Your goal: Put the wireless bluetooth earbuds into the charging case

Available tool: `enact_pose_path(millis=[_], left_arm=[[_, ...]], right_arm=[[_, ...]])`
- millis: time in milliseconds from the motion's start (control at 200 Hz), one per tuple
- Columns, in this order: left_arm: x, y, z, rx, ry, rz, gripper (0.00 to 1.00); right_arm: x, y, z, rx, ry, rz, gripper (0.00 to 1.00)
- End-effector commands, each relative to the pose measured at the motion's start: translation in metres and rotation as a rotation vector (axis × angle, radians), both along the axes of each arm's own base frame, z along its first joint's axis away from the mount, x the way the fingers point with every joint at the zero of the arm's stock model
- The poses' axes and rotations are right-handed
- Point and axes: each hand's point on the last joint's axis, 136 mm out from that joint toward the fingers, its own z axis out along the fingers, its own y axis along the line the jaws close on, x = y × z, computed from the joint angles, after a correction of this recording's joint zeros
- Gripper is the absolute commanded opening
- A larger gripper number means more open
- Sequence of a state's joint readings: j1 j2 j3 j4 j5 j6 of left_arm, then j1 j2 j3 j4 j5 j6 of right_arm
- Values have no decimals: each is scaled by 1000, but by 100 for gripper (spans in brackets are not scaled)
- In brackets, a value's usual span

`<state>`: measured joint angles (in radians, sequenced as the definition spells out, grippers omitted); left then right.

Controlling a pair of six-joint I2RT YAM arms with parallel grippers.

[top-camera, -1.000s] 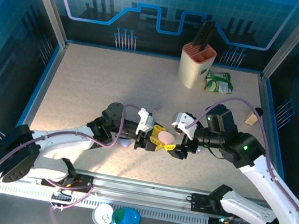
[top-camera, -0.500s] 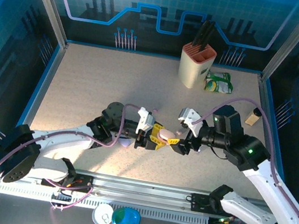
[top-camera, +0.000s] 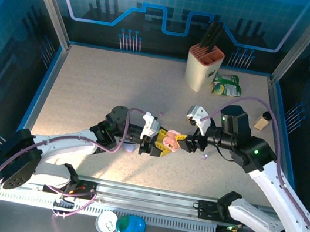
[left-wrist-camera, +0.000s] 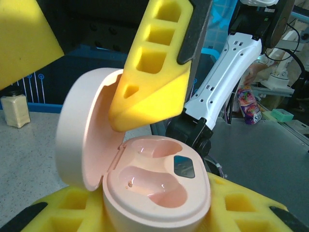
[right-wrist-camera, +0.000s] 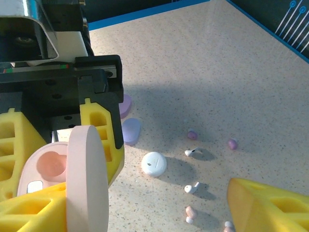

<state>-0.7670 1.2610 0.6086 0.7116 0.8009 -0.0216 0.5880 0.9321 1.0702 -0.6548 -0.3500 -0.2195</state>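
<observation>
My left claw (top-camera: pixel 155 144) is clamped, yellow foam pads (left-wrist-camera: pixel 241 208) on either side of the pale pink rounded plastic charging case (left-wrist-camera: pixel 149 186). The case sits at the bottom centre of the left wrist view with its lid (left-wrist-camera: pixel 84 140) hinged up. My right claw (right-wrist-camera: pixel 145 212) stands wide apart, holding nothing, with that lid between its fingers. The tiny white, pink and lilac earbuds (right-wrist-camera: pixel 191 152) lie scattered on the speckled beige table (right-wrist-camera: pixel 231 63), centre-right in the right wrist view, apart from the case.
</observation>
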Motion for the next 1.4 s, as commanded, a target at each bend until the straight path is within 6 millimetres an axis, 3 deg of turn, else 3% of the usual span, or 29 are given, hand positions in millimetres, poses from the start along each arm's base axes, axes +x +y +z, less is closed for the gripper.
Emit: enact_pose_path(millis=[0, 80, 315, 395, 530, 735, 955, 1171, 1276, 1396], left_arm=[[-5, 2, 11, -30, -27, -14, 34], [-4, 2, 11, -33, -27, -14, 34], [-2, 0, 17, -53, -14, -8, 34], [-1, 0, 19, -56, -8, -6, 34], [0, 0, 17, -55, -8, -5, 34], [3, 1, 15, -61, -5, 16, 34], [15, 3, 12, -70, -2, 87, 34], [19, 4, 13, -83, -1, 104, 35], [27, 8, 12, -98, -4, 144, 35], [40, 17, 2, -109, 18, 203, 34]], right_arm=[[-7, 7, 3, 44, 30, 54, 75], [-9, 8, 2, 50, 48, 62, 72], [-15, 14, -6, 52, 88, 115, 39], [-16, 15, -7, 54, 95, 125, 35], [-14, 14, -7, 51, 87, 116, 38], [-15, 7, 7, 108, 73, 90, 57], [-28, 3, 31, 232, 24, 149, 65], [-26, -6, 47, 325, 19, 128, 66], [-15, -12, 49, 353, 46, 57, 67], [14, -29, 41, 390, 94, -126, 65]])
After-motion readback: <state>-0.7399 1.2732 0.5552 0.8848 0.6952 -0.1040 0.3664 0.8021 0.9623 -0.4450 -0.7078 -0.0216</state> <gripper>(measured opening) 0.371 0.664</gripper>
